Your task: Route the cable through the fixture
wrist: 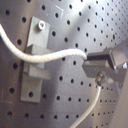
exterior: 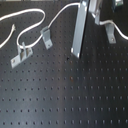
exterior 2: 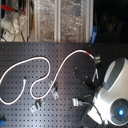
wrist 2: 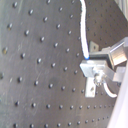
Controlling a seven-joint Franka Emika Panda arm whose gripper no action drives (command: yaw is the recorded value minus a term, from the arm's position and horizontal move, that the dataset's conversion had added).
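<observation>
On the black perforated worktop (exterior: 75,95), the white cable (exterior: 30,25) loops from the first exterior view's left past the long two-pronged bracket (exterior: 21,55) and the bent clip (exterior: 46,39), rising to the right, where the arm (exterior: 82,25) reaches steeply down. In the first wrist view the pincer (wrist: 97,67) is clamped on the cable beside the grey fixture (wrist: 36,50). Clear storage bins (exterior 2: 60,20) stand beyond the worktop's far edge in the second exterior view.

The arm (exterior 2: 111,87) reaches low over the board at the second exterior view's right, wrist bent down. The gripper (wrist: 92,70) is clamped on the cable (wrist: 55,53).
</observation>
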